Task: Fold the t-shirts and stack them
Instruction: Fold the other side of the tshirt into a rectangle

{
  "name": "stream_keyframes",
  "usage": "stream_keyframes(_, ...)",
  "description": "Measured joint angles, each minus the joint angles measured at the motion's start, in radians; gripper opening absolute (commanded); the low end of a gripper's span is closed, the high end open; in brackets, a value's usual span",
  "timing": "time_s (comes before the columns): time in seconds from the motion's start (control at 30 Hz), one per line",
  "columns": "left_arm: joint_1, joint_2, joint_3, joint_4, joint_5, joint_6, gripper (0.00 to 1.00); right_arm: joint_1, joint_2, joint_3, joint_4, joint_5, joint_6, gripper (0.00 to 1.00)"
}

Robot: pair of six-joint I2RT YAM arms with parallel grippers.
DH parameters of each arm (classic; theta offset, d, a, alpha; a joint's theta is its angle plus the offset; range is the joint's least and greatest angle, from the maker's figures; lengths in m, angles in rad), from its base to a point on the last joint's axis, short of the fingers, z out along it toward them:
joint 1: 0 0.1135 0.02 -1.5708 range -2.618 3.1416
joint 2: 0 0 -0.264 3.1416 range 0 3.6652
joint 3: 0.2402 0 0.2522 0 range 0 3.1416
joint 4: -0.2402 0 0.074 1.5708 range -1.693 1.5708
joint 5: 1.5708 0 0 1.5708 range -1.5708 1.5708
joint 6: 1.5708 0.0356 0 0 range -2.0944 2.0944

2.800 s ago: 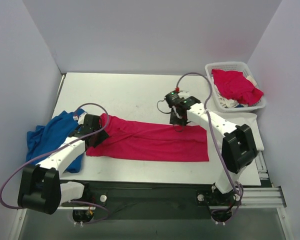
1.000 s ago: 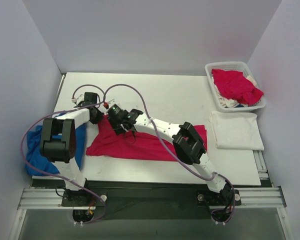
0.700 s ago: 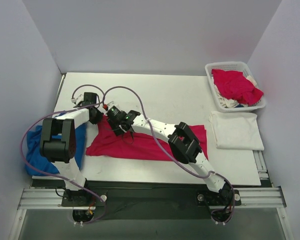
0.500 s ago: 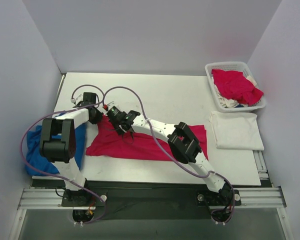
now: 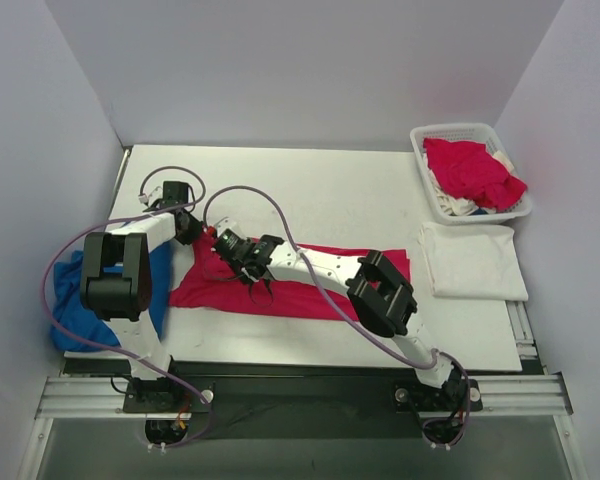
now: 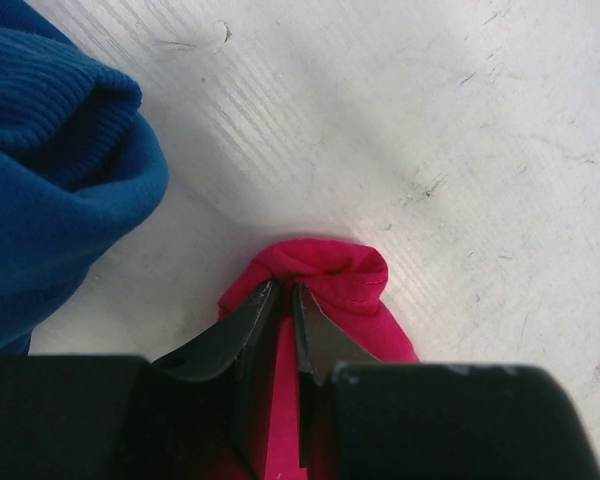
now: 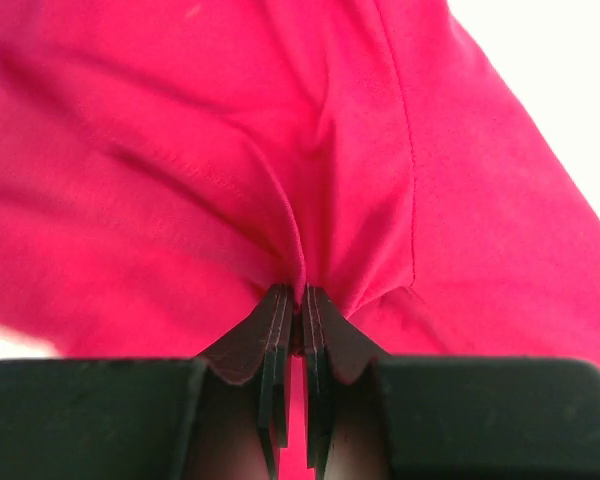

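Observation:
A bright pinkish-red t-shirt [image 5: 320,285] lies stretched across the table's [image 5: 330,190] near half. My left gripper [image 5: 192,233] is at its far left corner; the left wrist view shows the gripper [image 6: 285,290] shut on a bunched tip of the red cloth [image 6: 330,270]. My right gripper [image 5: 252,270] reaches across to the shirt's left part, and in the right wrist view the gripper [image 7: 298,292] is shut on a raised fold of the shirt [image 7: 180,150]. A folded white t-shirt [image 5: 472,260] lies flat at the right.
A white lattice basket [image 5: 425,135] at the back right holds another red t-shirt [image 5: 470,170] over white cloth. A crumpled blue garment [image 5: 75,290] lies at the table's left edge, also close beside my left gripper [image 6: 50,150]. Grey walls enclose three sides.
My right gripper has shut on a fold of the red shirt and shifted slightly toward the near side, drawing the cloth with it. The left gripper keeps its hold in place.

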Motion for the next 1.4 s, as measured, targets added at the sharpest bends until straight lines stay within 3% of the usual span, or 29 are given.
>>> stream_keyframes(0.17,0.003,0.003,0.003,0.0,0.003,0.0,0.21,0.04,-0.093,-0.077,0.005,0.005,0.008,0.09)
stream_keyframes(0.37,0.006,0.005,0.008,-0.003,0.006,0.001,0.22,0.05,-0.155,-0.159,0.019,-0.016,0.028,0.28)
stream_keyframes(0.47,0.009,0.009,0.014,-0.003,0.006,0.002,0.22,0.05,-0.16,-0.205,0.019,-0.029,0.037,0.33)
stream_keyframes(0.8,0.013,0.013,0.022,-0.006,0.012,0.01,0.22,0.05,-0.178,-0.289,0.008,-0.029,0.062,0.33)
stream_keyframes(0.9,0.013,-0.004,0.011,-0.006,0.024,0.021,0.27,0.047,-0.221,-0.299,0.004,-0.004,0.07,0.33)
stream_keyframes(1.13,-0.016,-0.173,-0.084,-0.016,0.039,0.029,0.45,-0.036,-0.312,-0.304,0.006,0.027,0.129,0.33)
stream_keyframes(1.4,-0.099,-0.389,-0.238,-0.043,0.035,0.013,0.49,-0.201,-0.341,-0.389,0.0,0.031,0.187,0.32)
